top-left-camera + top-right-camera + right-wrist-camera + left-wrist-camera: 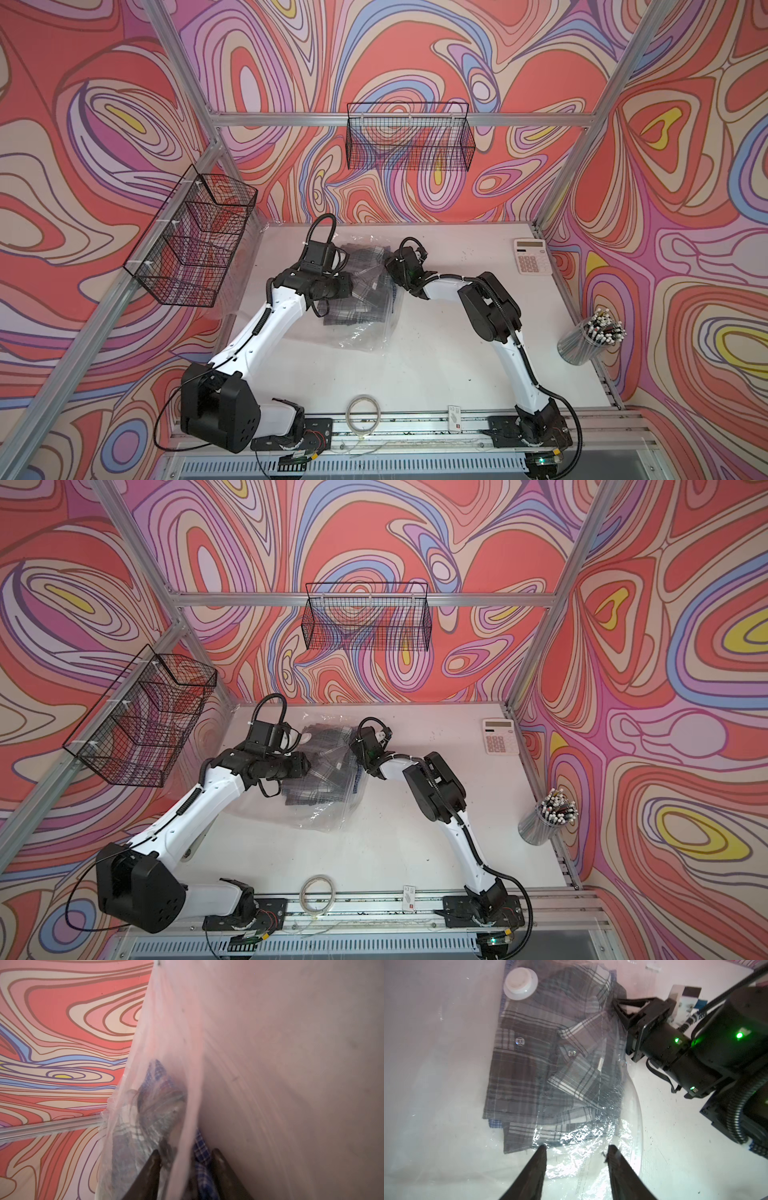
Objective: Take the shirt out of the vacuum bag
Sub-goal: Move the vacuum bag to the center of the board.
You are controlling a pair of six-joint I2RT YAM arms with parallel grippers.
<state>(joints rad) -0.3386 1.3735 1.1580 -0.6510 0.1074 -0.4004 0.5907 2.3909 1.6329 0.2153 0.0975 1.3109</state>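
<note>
vacuum bag [365, 338]: I see it crumpled on the white table [436, 365], in the far-left part, between my two wrists. The film is clear and crinkly.
shirt [539, 1064]: grey plaid, folded, inside the bag. The collar and two buttons show through the film. Not out yet.
valve [520, 982]: round and white, on the bag's face at one corner of the folded shirt.
blue-checked cloth [496, 1124]: a strip of it peeks from under the plaid. It also shows low in the right wrist view.
left gripper [577, 1147]: jaws apart, tips over shiny film just beside the shirt's edge. I see nothing pinched between them.
right gripper [614, 1003]: tips are at the bag's side, touching the plaid near the collar. In the right wrist view a raised fold of film and cloth sits between the fingers [153, 1161]. That view is blurred, so I can't tell whether it is clamped or only straddled.
calculator [533, 256]: far-right corner of the table, well apart from the bag.
pencil cup [582, 349]: at the table's right edge, full of pencils.
tape roll [364, 411]: at the near edge, between the two arm bases.
wire baskets [409, 137]: two of them, black, one hung on the back rail and one on the left rail.
</note>
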